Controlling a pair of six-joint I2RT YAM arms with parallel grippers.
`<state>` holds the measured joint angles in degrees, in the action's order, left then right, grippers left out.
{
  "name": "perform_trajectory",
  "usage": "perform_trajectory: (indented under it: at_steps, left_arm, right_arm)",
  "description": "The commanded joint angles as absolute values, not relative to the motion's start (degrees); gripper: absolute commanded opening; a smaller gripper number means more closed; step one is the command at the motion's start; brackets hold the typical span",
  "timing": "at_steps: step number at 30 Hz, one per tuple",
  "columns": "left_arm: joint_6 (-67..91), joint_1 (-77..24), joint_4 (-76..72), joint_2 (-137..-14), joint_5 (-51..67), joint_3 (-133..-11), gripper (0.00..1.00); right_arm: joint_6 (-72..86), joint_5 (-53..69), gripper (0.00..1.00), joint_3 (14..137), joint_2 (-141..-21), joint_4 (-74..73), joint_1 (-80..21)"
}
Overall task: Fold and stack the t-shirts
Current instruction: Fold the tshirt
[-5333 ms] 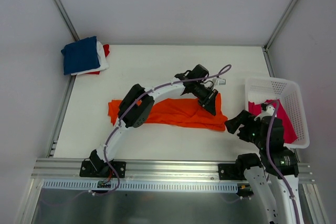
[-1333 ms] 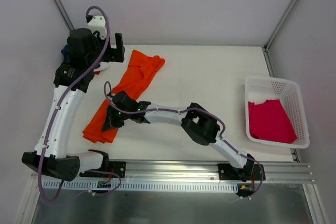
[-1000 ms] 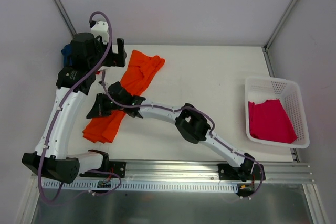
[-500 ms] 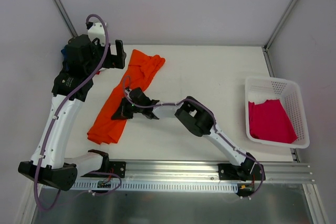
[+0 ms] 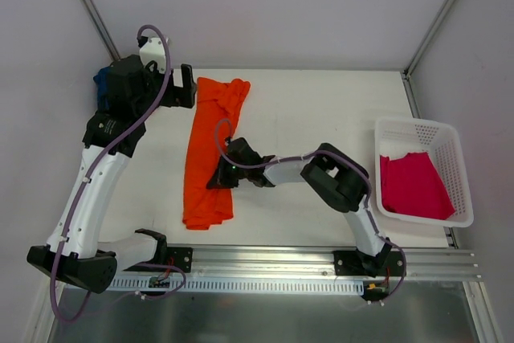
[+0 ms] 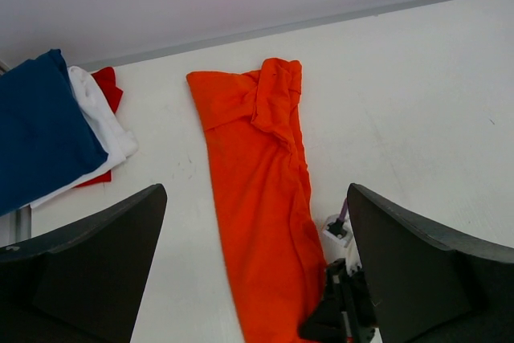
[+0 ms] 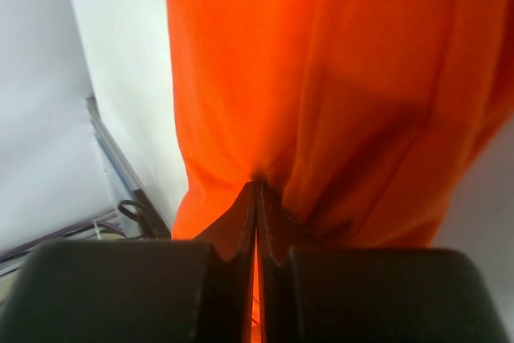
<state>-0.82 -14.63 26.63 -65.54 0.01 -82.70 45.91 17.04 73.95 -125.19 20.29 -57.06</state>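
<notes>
- An orange t-shirt [image 5: 210, 158] lies on the white desk [image 5: 321, 110] as a long narrow strip, left of centre in the overhead view. It runs from the far edge towards the near rail, and its far end is bunched and wrinkled.
- The right fingers [image 7: 237, 226] are pressed fully together on a fold of the orange cloth, low on the strip, about the middle of its width. The pinch looks meant for dragging or straightening the strip so it lies square before the next fold.
- The right arm reaches across from the lower right of the overhead view, low over the desk.
- The left fingers [image 6: 96, 255] are spread wide and hold nothing. They hang above the strip's far end at the upper left of the overhead view, apparently placed to come down on that bunched end.
- In the far left corner sits a stack: a navy blue t-shirt [image 6: 36, 142] on top, a white t-shirt [image 6: 100, 118] under it and a red t-shirt [image 6: 108, 90] at the bottom. This is probably the finished pile, kept well apart from the working area.
- At the right edge a white lattice basket [image 5: 418, 128] holds a magenta-pink t-shirt [image 5: 414, 184], loose and unfolded, seemingly waiting its turn.
- The orange shirt appears only partly folded and not yet stacked.
</notes>
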Motion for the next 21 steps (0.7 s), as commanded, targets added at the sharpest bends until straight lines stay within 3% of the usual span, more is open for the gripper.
perform_trajectory:
  at_steps: [1, 8, 14, 17, 18, 20, 21]
  left_arm:
    - [-1.32, -15.21, 23.82, -64.6, 1.32, -81.91, 0.97]
    - [-1.32, -15.29, 23.29, -64.6, 1.32, -80.07, 0.97]
    - [-1.32, -15.38, 22.33, -64.6, 2.98, -77.97, 0.96]
    - [-1.76, -15.64, 20.22, -63.37, 8.23, -76.82, 0.96]
    - [-1.76, -15.73, 19.61, -62.41, 9.31, -76.64, 0.96]
    - [-1.58, -15.99, 18.37, -61.44, 10.45, -77.25, 0.96]
    - [-1.67, -16.08, 18.28, -60.65, 10.98, -77.86, 0.96]
  right_arm:
    - [41.49, 10.56, 0.0, 67.87, -119.38, 13.36, -55.29]
    - [40.52, 8.35, 0.0, 57.84, -113.65, 12.83, -54.4]
    - [37.36, 9.93, 0.06, 60.02, -113.64, 10.04, -55.45]
    - [32.53, 9.23, 0.23, 67.65, -113.82, 1.8, -57.29]
    - [31.3, 9.05, 0.43, 70.02, -114.17, 0.11, -57.65]
    - [28.58, 9.05, 0.62, 76.18, -114.0, -5.33, -58.27]
    - [27.78, 8.88, 0.78, 77.94, -112.95, -6.75, -58.45]
